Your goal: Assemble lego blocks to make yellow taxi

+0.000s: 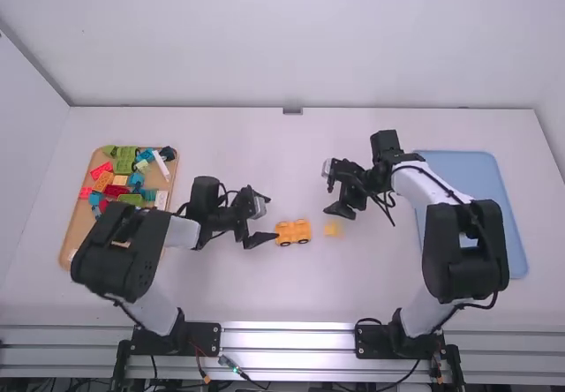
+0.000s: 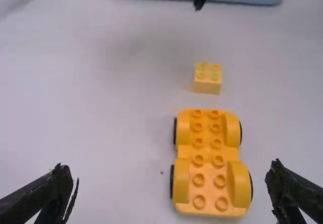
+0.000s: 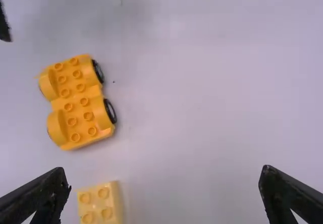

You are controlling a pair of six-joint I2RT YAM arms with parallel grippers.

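The left gripper (image 1: 267,218) and right gripper (image 1: 330,191) are wide open. The yellow car base (image 2: 207,159) and yellow block (image 2: 207,80) sit far from the table (image 1: 229,136) edges.

A blue tray (image 1: 468,169) and tan tray (image 1: 78,222) lie well apart.

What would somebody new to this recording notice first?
Probably the orange-yellow wheeled base mid-table, between the open left claw and open right claw, with a small yellow block just to its right in the high view. Next, the jumble of bright blocks on the tan tray at the far left.
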